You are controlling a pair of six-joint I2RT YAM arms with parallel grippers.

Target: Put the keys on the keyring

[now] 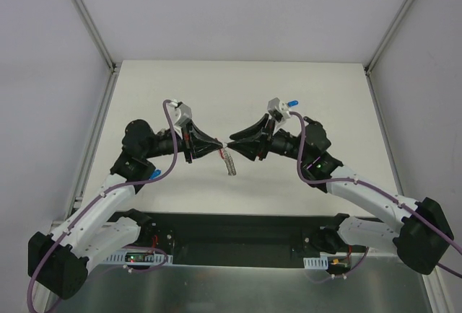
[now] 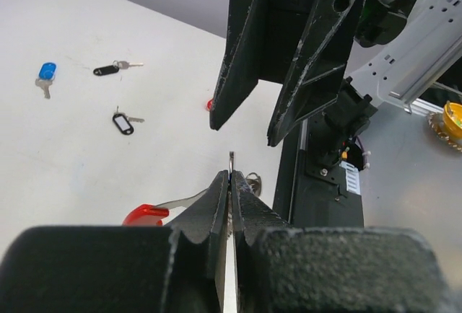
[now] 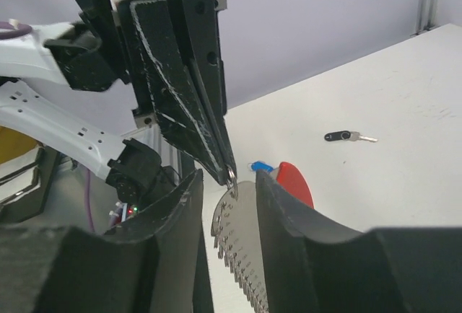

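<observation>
The keyring (image 1: 229, 161) hangs in the air between both grippers, a silver toothed metal strip (image 3: 242, 248) with a curved red plastic segment (image 3: 296, 183). My left gripper (image 1: 219, 146) is shut on the small ring at its top (image 3: 231, 177); the ring's edge pokes out of the shut fingertips in the left wrist view (image 2: 231, 163). My right gripper (image 3: 227, 187) is open, one finger on each side of the hanging strip, not touching it. Keys lie on the table: a blue-headed one (image 2: 45, 73) and two with black tags (image 2: 110, 68) (image 2: 123, 122).
Another black-tagged key (image 3: 348, 137) and a blue piece (image 3: 260, 166) lie on the white table beyond the keyring. Blue bits show by the right wrist (image 1: 294, 103) and under the left arm (image 1: 154, 173). Grey walls enclose the table; the arm bases sit at the near edge.
</observation>
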